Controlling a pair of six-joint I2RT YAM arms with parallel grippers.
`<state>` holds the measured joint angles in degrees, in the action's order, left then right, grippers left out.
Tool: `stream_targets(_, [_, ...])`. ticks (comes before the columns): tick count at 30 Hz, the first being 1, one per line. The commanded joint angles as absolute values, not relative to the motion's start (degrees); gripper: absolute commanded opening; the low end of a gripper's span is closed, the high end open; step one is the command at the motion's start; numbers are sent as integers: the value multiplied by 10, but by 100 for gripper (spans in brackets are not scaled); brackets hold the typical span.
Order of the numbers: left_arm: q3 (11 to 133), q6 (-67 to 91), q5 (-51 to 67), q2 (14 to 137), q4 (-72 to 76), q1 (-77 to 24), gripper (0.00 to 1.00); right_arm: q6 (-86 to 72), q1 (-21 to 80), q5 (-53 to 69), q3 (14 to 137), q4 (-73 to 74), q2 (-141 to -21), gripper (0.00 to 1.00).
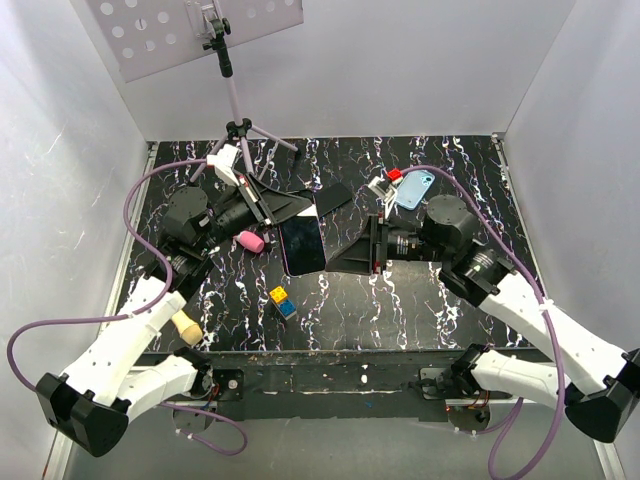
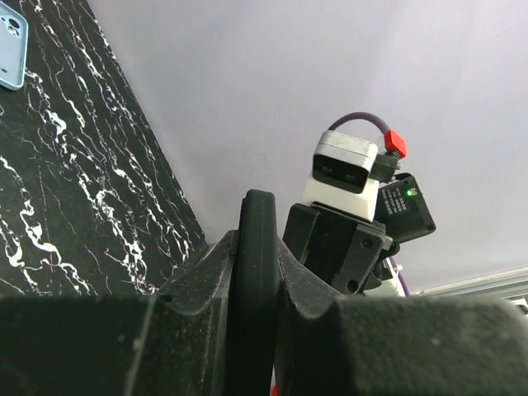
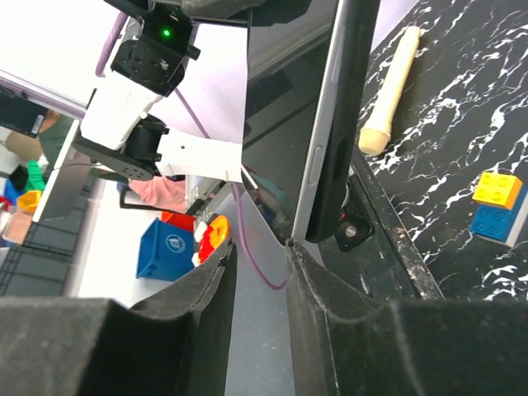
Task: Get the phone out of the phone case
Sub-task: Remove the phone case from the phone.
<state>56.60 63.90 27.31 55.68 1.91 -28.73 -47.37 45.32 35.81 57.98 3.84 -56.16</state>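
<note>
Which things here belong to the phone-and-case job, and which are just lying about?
Job: phone; case.
Lying about: light blue phone; pink piece; blocks; cream stick; tripod.

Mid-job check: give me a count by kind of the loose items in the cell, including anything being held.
phone: 2
phone case: 1
toy bricks: 2, the yellow brick and the blue brick
pink object: 1
wooden stick: 1
Total: 7
</note>
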Motion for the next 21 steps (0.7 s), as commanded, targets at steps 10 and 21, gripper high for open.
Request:
stream_targets(10, [564,642,275,526,51,-289,0,-541,448,403,545,-92,-590,38])
stream_targets(21, [537,677,288,532,88,-289,0,-616,448,425,530,-213,-641,34])
